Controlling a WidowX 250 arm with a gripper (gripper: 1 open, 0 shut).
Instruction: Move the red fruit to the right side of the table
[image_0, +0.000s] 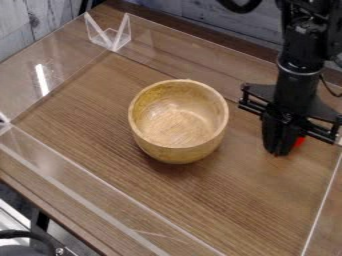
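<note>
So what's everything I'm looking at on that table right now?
wooden bowl: one, light tan wood, empty, middle of the table.
red fruit: one, bright red, only a sliver showing beside the gripper's fingers, right of the bowl.
table: one, brown wood grain.
clear walls: see-through, bordering the table.
gripper: one, black, pointing down at the right side, fingers drawn close together in front of the fruit.
arm: one, black, rising from the gripper out of the top edge.
</note>
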